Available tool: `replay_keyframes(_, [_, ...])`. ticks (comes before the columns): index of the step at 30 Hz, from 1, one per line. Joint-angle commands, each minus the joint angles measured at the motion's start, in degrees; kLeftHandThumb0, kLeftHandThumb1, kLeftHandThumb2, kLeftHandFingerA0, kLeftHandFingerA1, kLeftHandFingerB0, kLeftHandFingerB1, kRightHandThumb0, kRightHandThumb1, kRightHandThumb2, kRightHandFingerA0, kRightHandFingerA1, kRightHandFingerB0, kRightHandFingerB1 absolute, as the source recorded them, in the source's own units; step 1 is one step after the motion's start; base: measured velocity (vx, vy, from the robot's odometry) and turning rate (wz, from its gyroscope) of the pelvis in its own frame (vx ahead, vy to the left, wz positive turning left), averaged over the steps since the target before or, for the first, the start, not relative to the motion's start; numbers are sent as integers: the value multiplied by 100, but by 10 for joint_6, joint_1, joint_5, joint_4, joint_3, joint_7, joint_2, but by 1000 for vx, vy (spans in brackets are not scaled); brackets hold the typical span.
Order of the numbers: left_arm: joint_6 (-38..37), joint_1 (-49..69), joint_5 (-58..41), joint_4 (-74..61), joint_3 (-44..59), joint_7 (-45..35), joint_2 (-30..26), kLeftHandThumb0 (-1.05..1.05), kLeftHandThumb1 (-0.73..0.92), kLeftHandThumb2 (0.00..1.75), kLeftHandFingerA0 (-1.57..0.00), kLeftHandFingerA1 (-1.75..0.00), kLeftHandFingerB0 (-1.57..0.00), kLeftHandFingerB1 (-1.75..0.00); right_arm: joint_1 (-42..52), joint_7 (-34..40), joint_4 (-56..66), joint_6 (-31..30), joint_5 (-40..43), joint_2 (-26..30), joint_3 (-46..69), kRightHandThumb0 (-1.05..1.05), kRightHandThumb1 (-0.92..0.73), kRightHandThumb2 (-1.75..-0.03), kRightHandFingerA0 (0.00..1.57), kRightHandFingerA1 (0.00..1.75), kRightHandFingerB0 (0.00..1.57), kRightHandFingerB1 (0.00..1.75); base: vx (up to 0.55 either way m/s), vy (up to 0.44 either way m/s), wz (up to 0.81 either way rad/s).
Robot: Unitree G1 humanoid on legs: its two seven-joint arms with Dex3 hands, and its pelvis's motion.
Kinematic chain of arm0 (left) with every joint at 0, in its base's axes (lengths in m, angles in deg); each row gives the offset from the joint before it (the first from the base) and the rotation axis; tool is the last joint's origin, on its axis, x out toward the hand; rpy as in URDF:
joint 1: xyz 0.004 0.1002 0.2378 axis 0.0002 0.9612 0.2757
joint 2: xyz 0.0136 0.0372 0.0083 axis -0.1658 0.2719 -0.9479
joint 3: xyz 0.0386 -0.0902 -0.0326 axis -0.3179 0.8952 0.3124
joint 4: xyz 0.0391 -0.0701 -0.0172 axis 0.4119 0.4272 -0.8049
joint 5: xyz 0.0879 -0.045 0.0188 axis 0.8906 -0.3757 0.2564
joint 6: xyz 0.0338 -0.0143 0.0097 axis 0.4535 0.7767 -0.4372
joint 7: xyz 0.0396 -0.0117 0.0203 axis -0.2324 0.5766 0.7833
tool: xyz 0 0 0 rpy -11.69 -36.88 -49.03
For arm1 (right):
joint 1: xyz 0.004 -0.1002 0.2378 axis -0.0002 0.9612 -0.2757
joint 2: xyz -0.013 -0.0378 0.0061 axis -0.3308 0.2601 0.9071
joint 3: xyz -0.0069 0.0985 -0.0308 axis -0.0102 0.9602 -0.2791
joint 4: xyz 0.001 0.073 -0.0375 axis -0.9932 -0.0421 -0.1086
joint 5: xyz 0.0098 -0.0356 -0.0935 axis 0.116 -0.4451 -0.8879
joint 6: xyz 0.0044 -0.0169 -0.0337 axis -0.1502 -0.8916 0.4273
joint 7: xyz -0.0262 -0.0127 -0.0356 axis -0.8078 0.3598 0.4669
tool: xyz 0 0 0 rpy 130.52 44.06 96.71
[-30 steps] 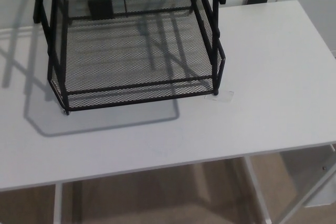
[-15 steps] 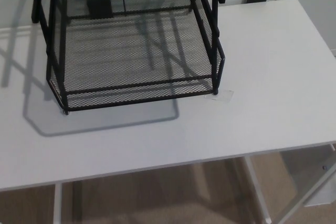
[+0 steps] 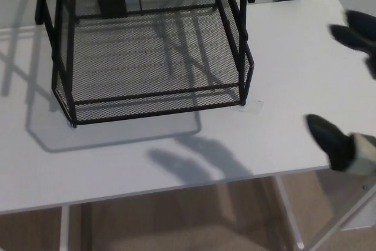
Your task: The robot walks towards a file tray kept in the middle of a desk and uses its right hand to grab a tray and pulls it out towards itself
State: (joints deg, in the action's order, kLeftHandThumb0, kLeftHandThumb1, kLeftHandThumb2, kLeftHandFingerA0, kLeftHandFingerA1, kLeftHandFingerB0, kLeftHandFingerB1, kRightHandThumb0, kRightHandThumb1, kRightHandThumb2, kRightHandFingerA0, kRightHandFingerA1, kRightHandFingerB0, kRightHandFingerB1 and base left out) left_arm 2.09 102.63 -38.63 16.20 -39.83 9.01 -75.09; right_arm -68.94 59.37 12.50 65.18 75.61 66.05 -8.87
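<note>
One file tray [image 3: 153,45] in view, black wire mesh, stacked tiers in a black frame, sitting left of centre on the white counter [image 3: 282,63]. Lowest tray [image 3: 155,101] has its front lip facing the robot, near the counter's front edge but not at it. Judgement: light, stiff, open mesh gives purchase; metal feet on a smooth top will likely slide, so the whole rack may drag instead of the tray coming out. Best hold looks like the front rail of the lowest tray, fingers hooked over the lip, pull straight back.

Small clear patch [image 3: 247,107], tape maybe, just beside the rack's front right foot.

Counter is plain matte white, hard shadows from the rack and from the arm. Brown floor [image 3: 176,221] below, white wall behind, two dark blocks at the wall line, can't identify.

Right robot hand [image 3: 346,86] at the right edge, fingers spread, holding nothing, well apart from the rack. Left one not in view.
</note>
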Motion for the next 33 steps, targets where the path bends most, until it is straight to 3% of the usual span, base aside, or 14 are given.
replay_keyframes(1, [-32,8,45,-38,-26,11,-24,-16,59,57,-43,-44,-38,-39,-218,-74,-20,-149,-542,-14,-239,-80,-44,-55,29,69,37,55,0,0,0])
replay_keyframes(2, [-35,5,48,-34,-28,12,-26,-16,59,57,-43,-44,-39,-40,-222,-70,-32,-158,-551,-10,-244,-81,-34,-74,30,67,34,56,0,0,0])
replay_keyframes(3, [-33,4,49,-36,-29,13,-26,-16,59,57,-43,-44,-39,-39,-225,-64,-44,-165,-556,-7,-248,-80,-42,-54,29,66,38,51,0,0,0])
replay_keyframes(4, [-36,2,49,-33,-30,12,-27,-16,59,57,-44,-44,-39,-39,-230,-58,-60,-175,-571,-3,-255,-83,-42,-54,27,66,37,51,0,0,0])
replay_keyframes(5, [-38,2,51,-31,-31,13,-27,-16,59,57,-44,-44,-40,-40,-234,-56,-69,-184,-580,-1,-260,-82,-34,-75,25,66,34,53,0,0,0])
replay_keyframes(6, [-39,3,53,-33,-32,16,-28,-24,56,63,-43,-47,-39,-43,-238,-55,-80,-193,-590,2,-266,-85,-41,-55,22,67,36,49,0,0,0])
replay_keyframes(16, [-37,13,59,-58,-40,16,-32,-18,59,57,-44,-44,-40,-39,-299,-48,-185,-281,-649,18,-314,-84,-38,-53,22,59,33,45,0,0,0])
replay_keyframes(21, [-39,3,66,-50,-47,22,-34,-26,55,64,-43,-47,-39,-43,-328,-72,-222,-337,-677,14,-335,-84,-37,-53,10,61,24,45,0,0,0])
replay_keyframes(23, [-36,2,65,-50,-48,21,-35,-18,58,56,-45,-44,-40,-39,-327,-87,-229,-360,-695,7,-348,-84,-35,-53,2,64,19,47,0,0,0])
replay_keyframes(24, [-37,2,64,-50,-49,19,-35,-24,55,63,-43,-47,-39,-43,-325,-87,-232,-367,-700,4,-353,-87,-29,-62,2,63,19,48,0,0,0])
replay_keyframes(25, [-35,2,63,-50,-50,17,-35,-25,54,63,-43,-47,-39,-43,-321,-94,-233,-375,-707,2,-359,-84,-33,-53,0,64,18,47,0,0,0])
replay_keyframes(28, [-35,2,65,-53,-53,16,-37,-16,57,56,-44,-43,-40,-39,-306,-101,-233,-395,-731,-3,-376,-86,-28,-61,0,61,16,48,0,0,0])
replay_keyframes(29, [-35,4,67,-58,-55,15,-38,-16,57,56,-43,-43,-40,-39,-300,-101,-233,-402,-738,-4,-382,-82,-32,-52,0,63,15,48,0,0,0])
replay_keyframes(33, [-31,4,65,-66,-56,12,-39,-17,56,55,-44,-43,-40,-38,-274,-92,-226,-417,-744,-6,-397,-80,-29,-53,0,61,14,50,0,0,0])
